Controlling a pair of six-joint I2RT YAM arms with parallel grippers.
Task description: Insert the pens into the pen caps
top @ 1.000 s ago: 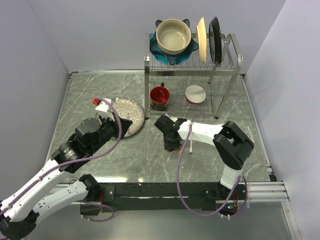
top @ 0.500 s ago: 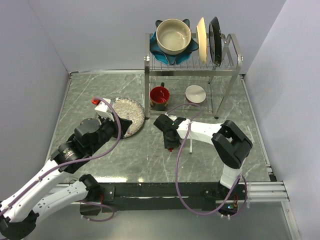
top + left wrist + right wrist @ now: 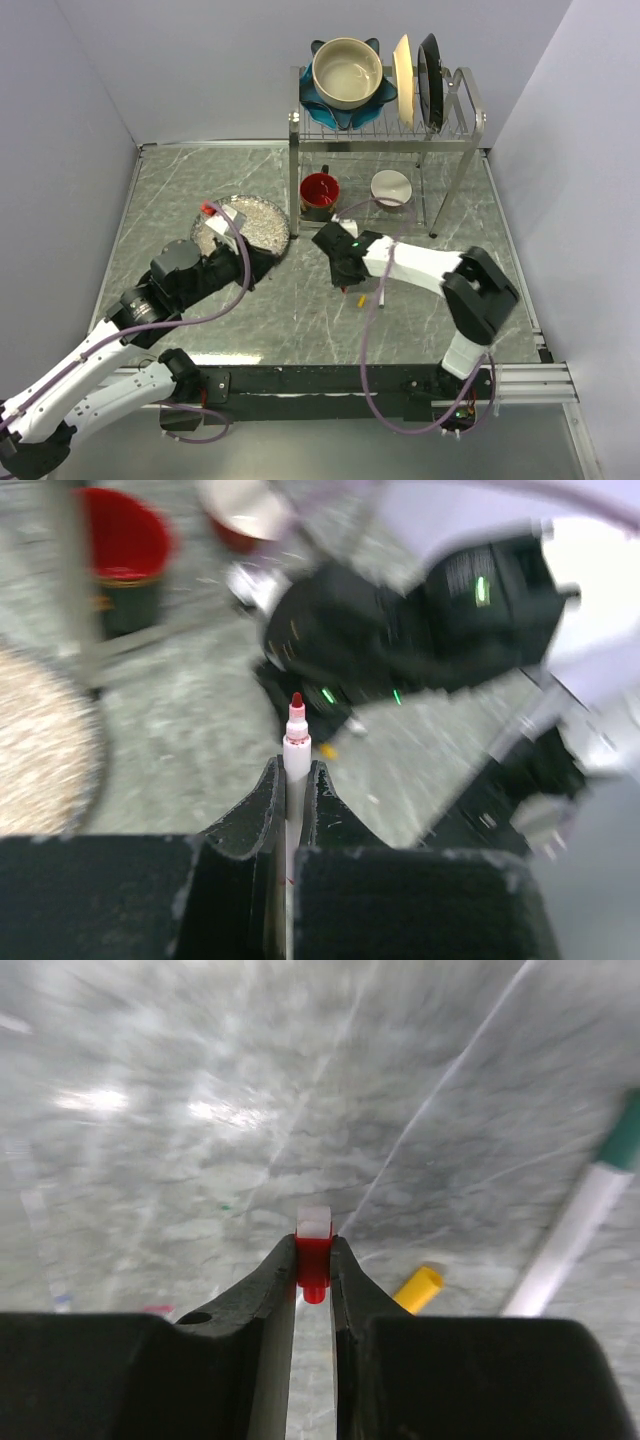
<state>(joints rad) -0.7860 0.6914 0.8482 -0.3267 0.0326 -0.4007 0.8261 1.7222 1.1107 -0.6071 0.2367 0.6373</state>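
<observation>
My left gripper (image 3: 295, 770) is shut on a white pen (image 3: 296, 752) whose red tip points forward at the right arm's black gripper, close ahead. In the top view the left gripper (image 3: 260, 262) lies over the right part of the speckled plate. My right gripper (image 3: 313, 1252) is shut on a red cap (image 3: 313, 1260) with a white end, held just above the table; in the top view it (image 3: 345, 284) is at the table's middle. A yellow cap (image 3: 418, 1288) lies beside it (image 3: 360, 298). A white pen with a green end (image 3: 580, 1225) lies to the right.
A speckled plate (image 3: 262, 215) sits left of centre. A wire dish rack (image 3: 470, 120) at the back holds a bowl and upright plates. Under it stand a red cup (image 3: 319, 190) and a white bowl (image 3: 391, 186). Purple cables loop over both arms.
My left gripper has shifted slightly right, still over the speckled plate, toward the right gripper. The right arm's elbow shifted right and its gripper rose slightly, uncovering the yellow cap.
</observation>
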